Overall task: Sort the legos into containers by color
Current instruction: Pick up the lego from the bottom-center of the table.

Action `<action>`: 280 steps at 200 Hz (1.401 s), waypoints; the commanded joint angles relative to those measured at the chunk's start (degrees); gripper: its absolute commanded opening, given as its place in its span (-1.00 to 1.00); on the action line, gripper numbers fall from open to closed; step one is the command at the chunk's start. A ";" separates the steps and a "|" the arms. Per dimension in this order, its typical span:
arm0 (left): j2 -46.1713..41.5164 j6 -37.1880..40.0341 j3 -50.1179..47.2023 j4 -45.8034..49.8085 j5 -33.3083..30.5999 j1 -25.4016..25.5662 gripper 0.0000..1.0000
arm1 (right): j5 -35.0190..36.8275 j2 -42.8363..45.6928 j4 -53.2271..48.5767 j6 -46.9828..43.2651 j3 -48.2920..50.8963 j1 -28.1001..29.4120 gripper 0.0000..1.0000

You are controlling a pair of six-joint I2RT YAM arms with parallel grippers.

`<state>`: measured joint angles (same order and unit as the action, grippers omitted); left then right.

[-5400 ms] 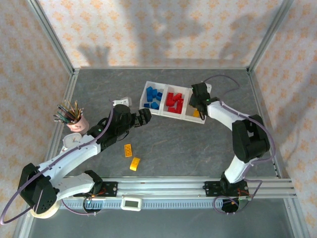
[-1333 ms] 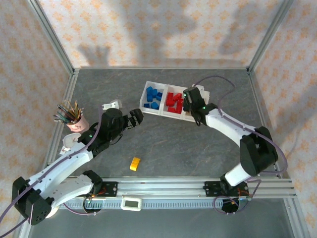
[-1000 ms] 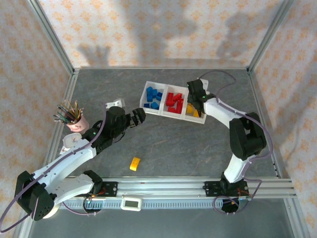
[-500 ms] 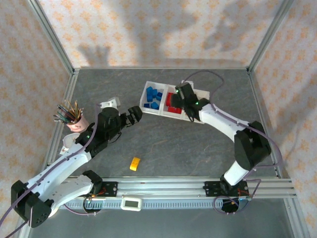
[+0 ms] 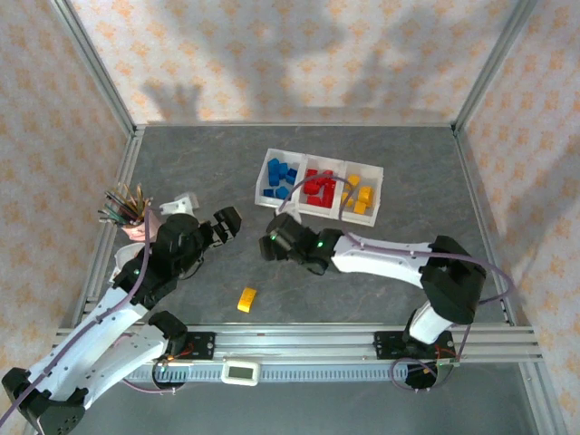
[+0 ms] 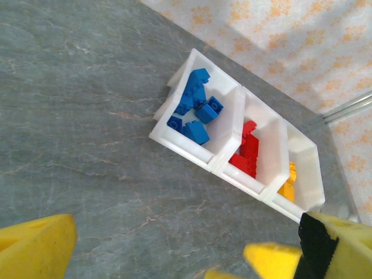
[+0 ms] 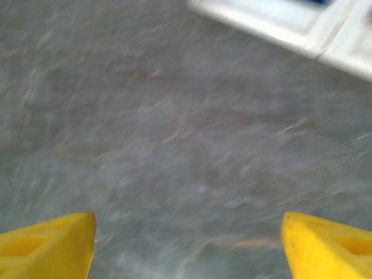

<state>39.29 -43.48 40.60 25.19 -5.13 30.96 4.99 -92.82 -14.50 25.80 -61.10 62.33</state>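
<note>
The white tray (image 5: 324,162) sits at the back centre with three containers: blue legos (image 5: 282,178) on the left, red legos (image 5: 318,188) in the middle, yellow legos (image 5: 360,197) on the right. One yellow-orange lego (image 5: 246,300) lies alone on the table near the front. My right gripper (image 5: 270,245) hovers open and empty over bare table, up and right of that brick. My left gripper (image 5: 227,221) is open and empty, left of the tray. The left wrist view shows the tray (image 6: 186,148) ahead of the left gripper (image 6: 157,261). In the right wrist view, the right gripper (image 7: 189,244) is over blurred table.
A pink pencil cup (image 5: 132,220) stands at the left, close to the left arm. Metal frame rails run along the table's sides and near edge (image 5: 344,340). The tray's corner (image 7: 279,26) shows at the top of the right wrist view.
The right arm swung from the tray down and left to mid-table, its jaws opening wider. The left arm drew back toward the left. A second loose yellow brick has gone from the table.
</note>
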 commanded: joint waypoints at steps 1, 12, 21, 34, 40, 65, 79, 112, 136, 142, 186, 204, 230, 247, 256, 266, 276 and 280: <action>-1.94 -0.68 -0.37 5.76 -3.01 -0.55 0.98 | 3.09 -3.78 -0.01 5.56 -2.23 4.49 0.70; -2.81 -0.85 -0.22 6.92 -3.42 -0.61 0.98 | 3.50 -5.76 -0.17 6.55 -3.52 6.66 0.73; -3.54 -1.05 0.04 8.01 -3.83 -0.60 0.98 | 3.50 -7.32 -0.39 7.27 -4.46 8.00 0.75; -4.78 -1.53 0.12 9.73 -4.85 -0.63 0.98 | 3.03 -9.25 -0.06 7.67 -5.27 9.87 0.78; -5.43 -1.75 0.26 10.52 -5.38 -0.60 0.98 | 2.75 -10.12 0.04 7.69 -5.84 10.64 0.79; -7.81 -2.49 0.23 12.76 -6.95 -0.61 0.98 | 2.35 -13.59 -0.98 8.18 -8.14 12.91 0.84; -8.63 -2.66 0.25 13.49 -7.21 -0.62 0.98 | 2.26 -15.44 -1.66 8.22 -9.52 13.87 0.85; -9.36 -3.01 0.36 14.53 -7.36 -0.60 0.98 | 2.61 -18.80 -4.59 7.90 -12.09 15.52 0.91; -9.65 -3.01 -0.05 14.37 -7.31 -0.58 0.98 | 3.24 -20.09 -7.05 8.86 -12.37 16.33 0.92; -9.67 -3.01 -0.28 14.21 -7.27 -0.61 0.98 | 3.52 -20.33 -7.88 9.15 -12.46 16.50 0.92; -9.15 -2.92 -1.10 13.19 -6.83 -0.57 0.98 | 3.31 -19.02 -10.45 11.85 -9.99 16.69 0.84; -9.14 -2.92 -1.37 12.78 -6.70 -0.55 0.98 | 4.06 -17.51 -11.92 12.56 -8.87 16.67 0.74; -9.05 -3.01 -1.68 12.02 -6.33 -0.62 0.98 | 4.86 -16.62 -15.46 13.18 -8.49 16.69 0.56; -8.84 -3.01 -1.80 11.84 -6.17 -0.56 0.98 | 4.18 -16.18 -15.91 13.55 -8.00 16.70 0.48; -8.71 -3.04 -1.84 11.81 -6.21 -0.60 0.98 | 3.83 -15.81 -15.31 13.53 -7.49 16.68 0.41; -8.61 -3.10 -1.80 11.79 -6.23 -0.60 0.98 | 3.71 -15.78 -14.48 13.49 -7.13 16.70 0.35; -8.52 -3.19 -1.80 11.58 -6.22 -0.58 0.98 | 3.70 -16.03 -13.85 13.23 -7.16 16.69 0.27; -8.46 -3.25 -1.85 11.48 -6.14 -0.55 0.98 | 3.71 -16.07 -13.60 13.14 -7.23 16.69 0.25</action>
<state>30.57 -46.48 39.62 37.06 -10.98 30.96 7.73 -110.37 -25.58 38.15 -69.43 78.72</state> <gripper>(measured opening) 0.991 0.656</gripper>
